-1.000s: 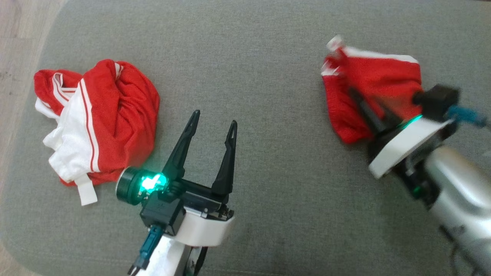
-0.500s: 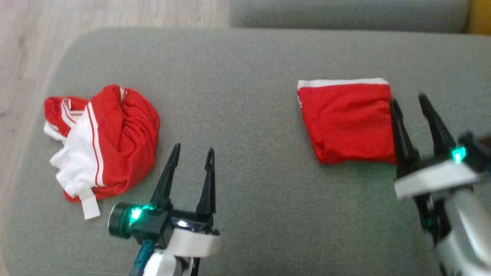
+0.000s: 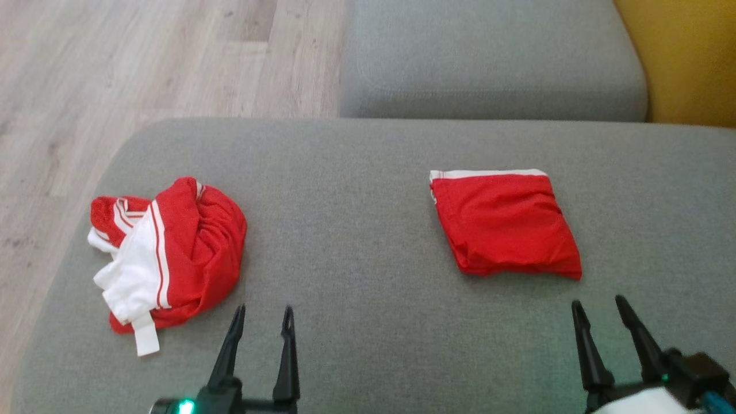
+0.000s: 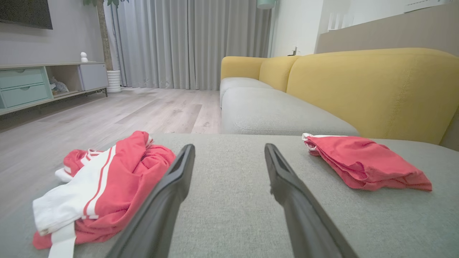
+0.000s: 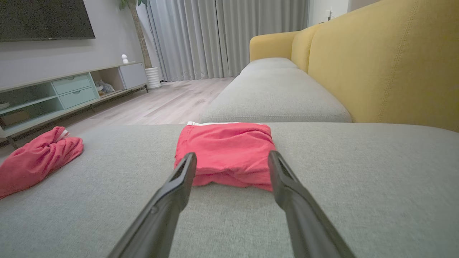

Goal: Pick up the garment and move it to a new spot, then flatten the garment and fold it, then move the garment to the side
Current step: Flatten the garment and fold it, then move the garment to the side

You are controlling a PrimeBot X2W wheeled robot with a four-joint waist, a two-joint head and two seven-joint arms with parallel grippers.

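Observation:
A folded red garment (image 3: pixel 505 225) with a white band along its far edge lies flat on the grey cushion (image 3: pixel 356 230), right of centre; it is also in the right wrist view (image 5: pixel 226 154) and the left wrist view (image 4: pixel 362 161). My right gripper (image 3: pixel 598 307) is open, just short of the garment's near edge, touching nothing (image 5: pixel 232 157). My left gripper (image 3: pixel 263 313) stands open over bare cushion near the front edge (image 4: pixel 229 148). A crumpled red and white garment (image 3: pixel 167 253) lies at the left, a little ahead of the left gripper (image 4: pixel 100 186).
A second grey seat cushion (image 3: pixel 489 63) lies beyond, with a yellow sofa back (image 3: pixel 690 63) at the right. Wood floor (image 3: pixel 115 75) runs along the left past the cushion's rounded edge. A low TV cabinet (image 5: pixel 68 93) and curtains (image 4: pixel 190 43) stand far off.
My right gripper let go of the red garment, which now lies folded on the cushion, and drew back toward me. The head camera has tilted up, showing more of the sofa and floor.

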